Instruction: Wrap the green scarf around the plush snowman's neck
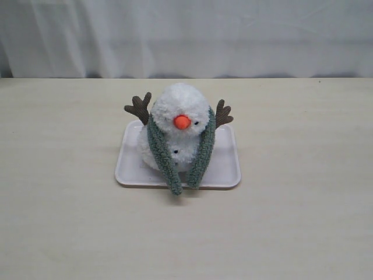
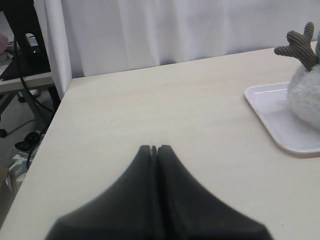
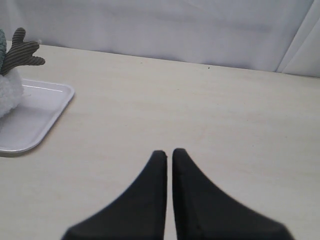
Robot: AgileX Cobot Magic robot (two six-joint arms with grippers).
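The plush snowman [image 1: 180, 111] sits on a white tray [image 1: 224, 172], leaning forward, orange nose to the front. The green scarf [image 1: 160, 153] lies round the back of its neck [image 1: 182, 135]; both ends hang down the front and reach past the tray's near rim, uncrossed. Neither gripper shows in the exterior view. The left gripper [image 2: 154, 148] is shut and empty over bare table, well away from the snowman [image 2: 306, 95]. My right gripper [image 3: 169, 152] has its fingers almost touching with only a hairline gap, holding nothing, far from the snowman [image 3: 7, 92].
Brown twig arms [image 1: 140, 107] [image 1: 222, 113] stick out on both sides of the head. A white curtain [image 1: 186, 35] hangs behind the table. The table's side edge and cables below it [image 2: 30, 140] show in the left wrist view.
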